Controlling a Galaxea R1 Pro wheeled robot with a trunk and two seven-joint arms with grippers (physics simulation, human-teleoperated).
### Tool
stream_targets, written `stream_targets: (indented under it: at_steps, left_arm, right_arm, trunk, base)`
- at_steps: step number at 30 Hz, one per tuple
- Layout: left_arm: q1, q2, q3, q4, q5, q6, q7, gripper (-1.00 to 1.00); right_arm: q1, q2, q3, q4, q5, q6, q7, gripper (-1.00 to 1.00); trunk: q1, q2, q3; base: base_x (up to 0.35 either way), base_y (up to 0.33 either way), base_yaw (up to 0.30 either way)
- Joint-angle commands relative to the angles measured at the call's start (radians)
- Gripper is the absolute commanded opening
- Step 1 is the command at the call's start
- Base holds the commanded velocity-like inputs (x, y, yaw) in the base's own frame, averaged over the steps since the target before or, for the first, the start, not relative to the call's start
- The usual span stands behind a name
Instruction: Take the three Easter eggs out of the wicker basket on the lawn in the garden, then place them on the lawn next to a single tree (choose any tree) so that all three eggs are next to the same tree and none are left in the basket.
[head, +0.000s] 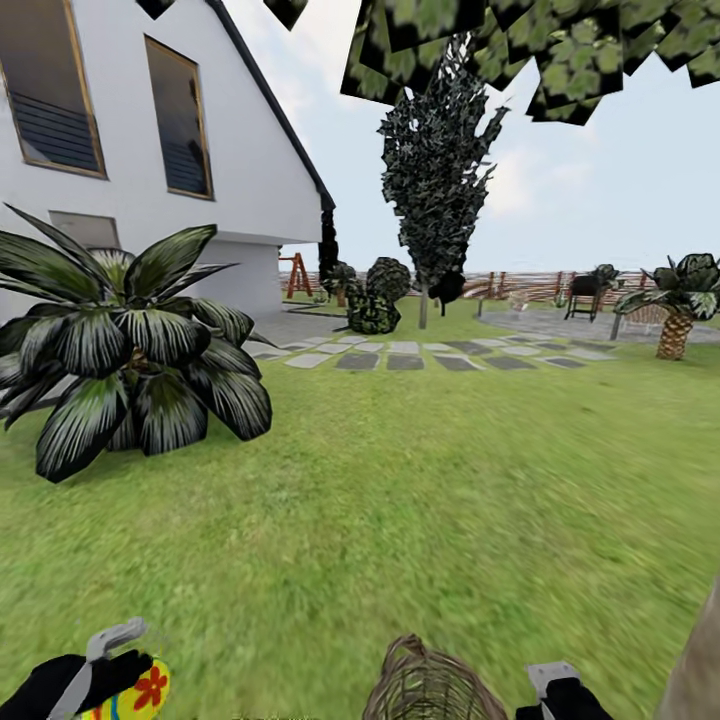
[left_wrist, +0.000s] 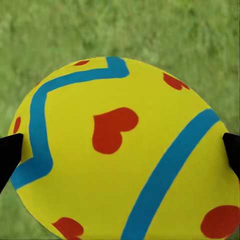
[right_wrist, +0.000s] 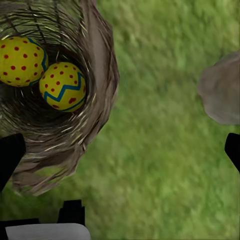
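Three eggs in all — one (left_wrist: 120, 150) in the left wrist view, with red hearts and blue bands, and two in the right wrist view, one (right_wrist: 20, 61) beside the other (right_wrist: 62, 86), both red-spotted. One basket (right_wrist: 100, 75). On the lawn (head: 420, 500), one spiky plant (head: 130, 350) near left, one small palm (head: 680, 305) far right, one dark conifer (head: 435, 180). One house (head: 150, 150) — two upper windows visible.

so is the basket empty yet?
No. The right wrist view shows two eggs lying inside the wicker basket.

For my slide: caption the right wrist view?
Two eggs remain in the basket on the lawn, right gripper open beside it.
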Motion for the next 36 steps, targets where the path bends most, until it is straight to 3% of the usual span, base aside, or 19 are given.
stream_targets:
  at_steps: [1, 3, 5, 7, 10, 11, 14, 18, 23, 31, 36]
  left_arm:
    - [-0.001, 0.004, 0.022, -0.03, 0.003, -0.01, -0.004, -1.0]
    - [-0.001, 0.013, 0.074, -0.113, 0.002, -0.024, -0.005, -1.0]
    - [-0.001, 0.049, 0.19, -0.18, 0.01, -0.099, -0.01, -1.0]
    - [-0.001, 0.051, 0.226, -0.218, 0.05, -0.151, -0.004, -1.0]
    - [-0.006, 0.038, 0.233, -0.258, 0.087, -0.176, 0.0, -1.0]
    - [-0.008, 0.034, 0.234, -0.267, 0.084, -0.228, 0.01, -1.0]
    - [-0.008, 0.034, 0.225, -0.263, 0.075, -0.247, 0.012, -1.0]
    - [-0.008, 0.031, 0.223, -0.269, 0.049, -0.248, 0.011, -1.0]
    - [-0.008, 0.029, 0.223, -0.273, 0.049, -0.247, 0.002, -1.0]
    - [-0.008, 0.031, 0.224, -0.27, 0.049, -0.242, 0.003, -1.0]
    - [-0.008, 0.032, 0.226, -0.264, 0.05, -0.242, 0.009, -1.0]
  right_arm:
    - [0.0, -0.001, 0.005, -0.002, 0.002, 0.006, -0.002, 1.0]
    - [0.0, -0.001, 0.005, -0.002, 0.002, 0.006, -0.002, 1.0]
    - [0.0, 0.0, 0.007, -0.002, 0.004, 0.007, -0.002, 1.0]
    - [0.0, 0.0, 0.007, -0.002, 0.005, 0.007, -0.001, 1.0]
    - [0.0, 0.0, 0.006, -0.002, 0.005, 0.007, 0.0, 1.0]
    - [0.0, -0.009, 0.004, -0.003, 0.004, 0.007, 0.0, 1.0]
    - [0.0, -0.009, 0.004, -0.004, 0.003, 0.006, 0.0, 1.0]
    - [0.0, -0.011, 0.003, -0.004, 0.001, 0.006, 0.0, 1.0]
    - [0.0, -0.009, 0.003, -0.004, 0.0, 0.006, 0.0, 1.0]
    - [0.0, -0.009, 0.003, -0.004, -0.001, 0.006, 0.0, 1.0]
    - [0.0, -0.018, 0.002, -0.005, -0.005, 0.005, 0.0, 1.0]
  trunk:
    - [0.0, -0.001, -0.001]
    - [0.0, -0.001, -0.001]
    - [0.0, -0.001, -0.001]
    - [0.0, -0.001, -0.001]
    - [0.0, -0.001, -0.001]
    - [0.0, -0.001, -0.001]
    - [0.0, -0.001, -0.001]
    - [0.0, -0.001, -0.001]
    - [0.0, -0.001, -0.001]
    - [0.0, -0.001, -0.001]
    - [0.0, -0.001, -0.001]
  base:
    - [0.0, 0.0, 0.264]
    - [0.0, 0.0, 0.264]
    - [0.0, 0.0, 0.263]
    - [0.0, 0.0, 0.263]
    - [0.0, 0.0, 0.26]
    - [0.0, 0.0, 0.234]
    - [0.0, 0.0, 0.227]
    - [0.0, 0.0, 0.139]
    - [-0.015, 0.035, 0.006]
    - [0.003, 0.317, 0.0]
    - [0.256, 0.224, 0.0]
